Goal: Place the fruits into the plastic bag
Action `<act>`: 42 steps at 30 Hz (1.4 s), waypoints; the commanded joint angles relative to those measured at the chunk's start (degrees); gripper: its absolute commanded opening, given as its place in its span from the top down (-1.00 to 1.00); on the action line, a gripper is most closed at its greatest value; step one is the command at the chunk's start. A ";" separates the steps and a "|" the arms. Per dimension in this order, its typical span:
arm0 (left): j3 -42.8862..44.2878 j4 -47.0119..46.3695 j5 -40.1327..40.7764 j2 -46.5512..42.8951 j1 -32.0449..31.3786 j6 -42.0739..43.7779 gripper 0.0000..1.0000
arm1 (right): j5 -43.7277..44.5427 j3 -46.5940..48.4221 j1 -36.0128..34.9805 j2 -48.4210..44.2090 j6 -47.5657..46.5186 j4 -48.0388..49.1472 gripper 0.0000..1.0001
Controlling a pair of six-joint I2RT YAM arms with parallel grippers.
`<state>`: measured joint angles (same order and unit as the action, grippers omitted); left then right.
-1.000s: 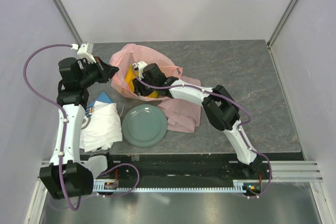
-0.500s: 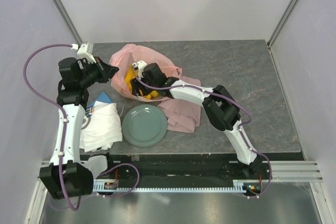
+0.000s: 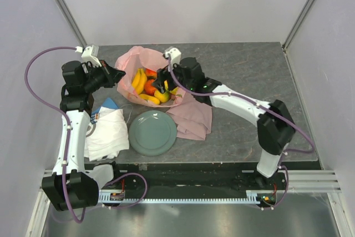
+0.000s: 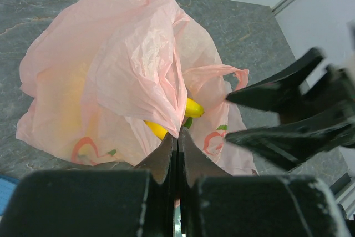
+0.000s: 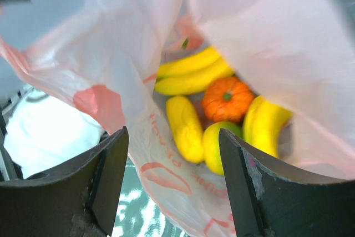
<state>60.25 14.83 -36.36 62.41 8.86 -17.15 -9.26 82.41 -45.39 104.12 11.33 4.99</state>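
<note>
The plastic bag is thin translucent film, pale pink, crinkled and faintly glossy along its folds. Through its mouth the bananas look smooth and waxy, and the tangerine looks ribbed and dimpled. The fingers of my right pincer are matt black plastic with scuffed, pale edges; my left pincer is the same. The desk is matt grey with stone-like veins. Low in the top view, the plate is smooth and satin, the white cloth soft and rumpled, and the pink cloth matt.
</note>
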 commanded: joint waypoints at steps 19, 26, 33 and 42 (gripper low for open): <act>0.13 -1.73 -0.82 0.08 -0.34 -1.31 0.97 | 22.09 -5.77 10.49 -1.37 -3.34 -7.46 -0.42; 0.13 -1.73 -0.82 0.16 -0.25 -1.31 0.97 | 17.97 -5.77 11.90 -0.14 -2.55 -6.67 0.23; 1.36 -2.70 1.03 3.14 -0.25 -3.23 0.97 | 12.86 4.05 15.50 -2.51 -2.28 -8.50 1.00; 19.72 -2.17 0.59 8.78 4.40 -11.67 0.97 | 10.67 35.17 16.47 2.40 -4.65 -15.09 1.00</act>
<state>70.72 15.42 -36.03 71.35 10.66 -22.98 3.66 107.31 -29.12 104.79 7.75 -10.17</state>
